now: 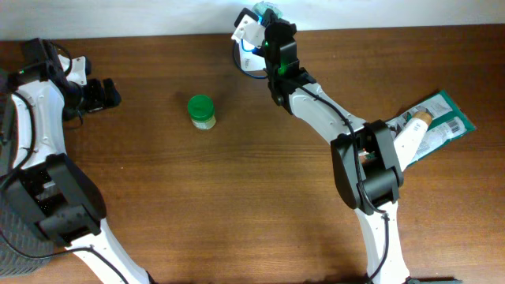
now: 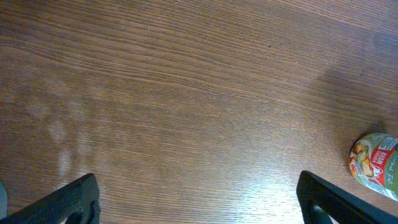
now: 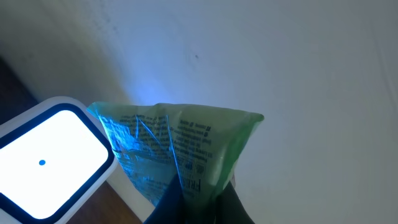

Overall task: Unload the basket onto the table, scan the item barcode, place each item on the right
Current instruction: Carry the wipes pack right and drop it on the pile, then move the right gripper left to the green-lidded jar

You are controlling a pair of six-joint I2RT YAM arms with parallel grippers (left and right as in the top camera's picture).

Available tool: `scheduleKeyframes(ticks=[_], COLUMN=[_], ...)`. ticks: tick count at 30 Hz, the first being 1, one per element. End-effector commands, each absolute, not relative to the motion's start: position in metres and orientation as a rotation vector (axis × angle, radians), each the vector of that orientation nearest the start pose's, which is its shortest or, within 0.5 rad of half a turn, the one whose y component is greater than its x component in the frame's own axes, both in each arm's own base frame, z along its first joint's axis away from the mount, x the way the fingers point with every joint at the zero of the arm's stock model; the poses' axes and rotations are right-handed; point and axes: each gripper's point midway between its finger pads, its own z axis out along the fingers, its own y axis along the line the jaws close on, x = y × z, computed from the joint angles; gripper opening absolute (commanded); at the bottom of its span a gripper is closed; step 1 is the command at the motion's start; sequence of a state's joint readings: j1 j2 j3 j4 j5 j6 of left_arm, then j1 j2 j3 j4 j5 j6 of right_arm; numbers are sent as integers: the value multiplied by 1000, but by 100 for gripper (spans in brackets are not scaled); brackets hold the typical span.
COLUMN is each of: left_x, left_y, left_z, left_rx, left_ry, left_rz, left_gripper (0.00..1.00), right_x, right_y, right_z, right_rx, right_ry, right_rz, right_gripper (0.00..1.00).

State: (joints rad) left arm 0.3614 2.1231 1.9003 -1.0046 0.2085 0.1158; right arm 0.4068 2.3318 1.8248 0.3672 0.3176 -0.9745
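- Pinching the green packet [image 3: 186,149] by its lower edge, your right gripper [image 3: 196,202] is holding it upright at the far edge of the table [image 1: 237,197].
- The scanner [image 3: 56,155] is glowing just beside the packet, on its left in the wrist view, washing that face blue.
- Your left gripper [image 2: 199,208] is hanging wide open, well apart from both.

**Open wood low and left; crowding at 12 and 3 o'clock**

The table [image 1: 237,213] lies bare from 6 to 8 o'clock. A green-lidded jar [image 1: 201,111] stands alone toward 10 o'clock, with room to pass all round it. The right arm [image 1: 323,114] bars the diagonal from 5 to 12 o'clock. At 12, the scanner [image 1: 246,33] and the pouch [image 3: 180,149] crowd the wall, and the gap between them is hard to judge. Packets [image 1: 434,125] fill 3 o'clock.
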Motion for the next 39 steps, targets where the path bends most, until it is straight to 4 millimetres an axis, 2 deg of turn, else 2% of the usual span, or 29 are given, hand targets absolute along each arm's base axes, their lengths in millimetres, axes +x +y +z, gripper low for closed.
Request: scheduleKeyframes(ticks=[1,6,8,10,11,13,14,16,17,18,19,21,23,26,27,29,31,33,34,36,37,38,39], left_x=[473,473,473,473,473,473,473,473,473,473,473,473,473,473,473,473,473,473,473,473,473,473,473], left_y=[150,150,150,150,150,150,150,150,150,150,150,150,150,150,150,150,150,150,150,150,150,150,150], left_z=[115,115,115,115,115,115,115,115,115,115,115,115,115,115,115,115,115,115,115,115,115,115,115], left_rx=[-306,-306,-305,-306,-306,-305,-305,-305,-306,-306,-306,-305,-306,-306,-306,-306,-306,-305,-306,-305,-305,-306,-305], left_ry=[2735,2735,2735,2735,2735,2735,2735,2735,2735,2735,2735,2735,2736,2735,2736,2735,2736,2735,2736,2736,2735,2735,2735], left_rz=[-151,-151,-150,-151,-151,-151,-151,-151,-151,-151,-151,-150,-151,-151,-151,-151,-151,-150,-151,-151,-150,-151,-151], left_gripper=[99,99,99,99,99,99,99,99,99,99,99,99,99,99,99,99,99,99,99,99,99,99,99], right_x=[646,643,639,630,619,597,581,543,521,504,493,471,441,430,426,420,419,414,412,410,412,416,419], right_y=[221,229,229,222,218,211,201,169,144,117,99,55,-13,-55,-70,-88,-93,-92,-92,-89,-78,-61,-43], right_z=[217,221,240,275,300,327,344,358,357,350,342,312,248,196,168,125,96,88,89,101,114,128,140], right_rx=[-900,-897,-824,-688,-622,-580,-547,-386,-254,-133,-44,160,477,654,729,825,851,834,812,735,636,485,362], right_ry=[1475,1459,1463,1484,1514,1584,1633,1805,1917,2013,2081,2247,2507,2651,2706,2792,2858,2902,2912,2932,2952,2968,2974], right_rz=[-696,-687,-648,-553,-471,-350,-299,-170,-107,-79,-61,-27,-18,31,65,58,49,41,37,56,99,152,171], right_gripper=[4,4,4,4,4,4,4,4,4,4,4,4,4,4,4,4,5,29,36,45,49,57,61])
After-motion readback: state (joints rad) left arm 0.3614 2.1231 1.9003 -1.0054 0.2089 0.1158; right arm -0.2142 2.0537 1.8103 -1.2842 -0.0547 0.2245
